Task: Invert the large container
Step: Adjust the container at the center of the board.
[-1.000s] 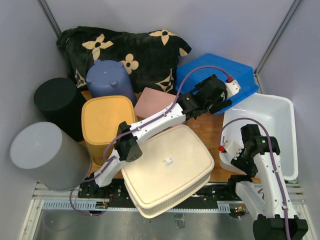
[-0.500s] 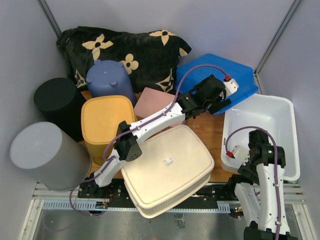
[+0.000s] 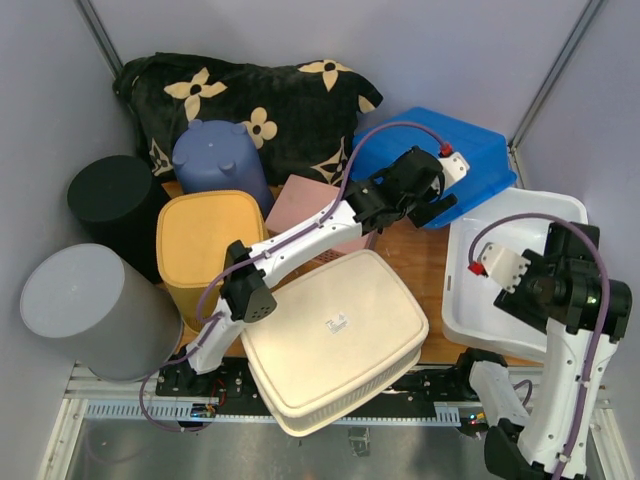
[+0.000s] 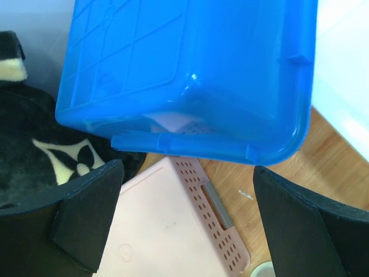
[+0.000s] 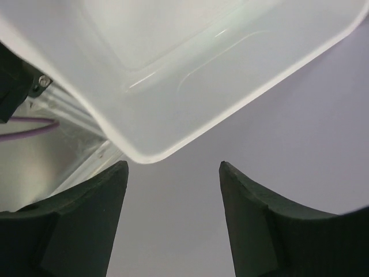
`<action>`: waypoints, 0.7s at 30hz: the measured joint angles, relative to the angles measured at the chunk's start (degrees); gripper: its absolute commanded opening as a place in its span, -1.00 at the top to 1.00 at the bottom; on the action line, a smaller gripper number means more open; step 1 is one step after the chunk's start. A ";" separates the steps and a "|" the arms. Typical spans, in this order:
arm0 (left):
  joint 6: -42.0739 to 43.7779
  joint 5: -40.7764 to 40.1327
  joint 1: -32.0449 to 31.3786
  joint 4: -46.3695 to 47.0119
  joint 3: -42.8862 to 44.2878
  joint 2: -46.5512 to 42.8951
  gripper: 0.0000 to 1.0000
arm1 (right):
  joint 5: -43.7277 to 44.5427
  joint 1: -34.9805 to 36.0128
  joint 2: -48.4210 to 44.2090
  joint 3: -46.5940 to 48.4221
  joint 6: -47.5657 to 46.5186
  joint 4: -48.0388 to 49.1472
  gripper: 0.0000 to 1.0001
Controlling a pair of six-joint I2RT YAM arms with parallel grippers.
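A large cream container [image 3: 330, 335] lies bottom-up at the near middle, with a small label on its base. A large white tub [image 3: 520, 255] stands open side up at the right. My right gripper [image 3: 580, 295] is open and empty, raised over the tub's near right corner. In the right wrist view the tub's rounded corner [image 5: 190, 69] sits just above my open gripper [image 5: 173, 167], with grey wall beyond. My left gripper [image 3: 432, 200] is open and empty by the blue bin [image 3: 440, 150]. In the left wrist view my gripper [image 4: 187, 225] hangs over a pink basket [image 4: 173, 225].
The blue bin [image 4: 190, 75] lies bottom-up at the back right. A yellow container [image 3: 205, 240], a grey cylinder [image 3: 85, 305], a black cylinder [image 3: 115, 200], a violet bin [image 3: 215, 160] and a black floral cushion [image 3: 250, 95] crowd the left and back. Grey walls close in on both sides.
My right arm has lifted and swung right, from the white tub's near left rim to above its near right corner. My left gripper has shifted slightly back and left.
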 measured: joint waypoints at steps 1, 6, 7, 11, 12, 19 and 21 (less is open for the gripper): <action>-0.15 0.11 0.26 -0.13 -0.52 -0.55 -0.98 | -2.14 -0.02 1.81 3.08 0.09 -0.13 -0.29; -0.57 0.22 1.81 -0.81 -3.08 -2.10 -0.98 | -13.97 -0.02 10.73 14.16 9.88 7.91 -0.27; -0.70 0.20 1.99 -1.27 -3.45 -2.19 -0.98 | -15.69 -0.02 11.67 13.84 12.46 10.93 -0.27; -1.25 0.24 2.36 -2.84 -4.26 -2.73 -0.98 | -19.45 0.59 16.79 6.03 22.43 25.49 -0.26; -1.40 0.24 2.32 -3.17 -4.57 -3.21 -0.98 | -19.52 1.05 18.67 4.17 24.17 28.22 -0.25; -1.42 1.29 2.89 -3.65 -10.86 -7.15 -0.98 | -18.97 2.54 33.77 1.51 33.55 42.71 -0.24; -1.42 1.68 3.54 -4.15 -15.19 -8.04 -0.98 | -18.82 3.10 36.35 3.54 35.58 44.61 -0.23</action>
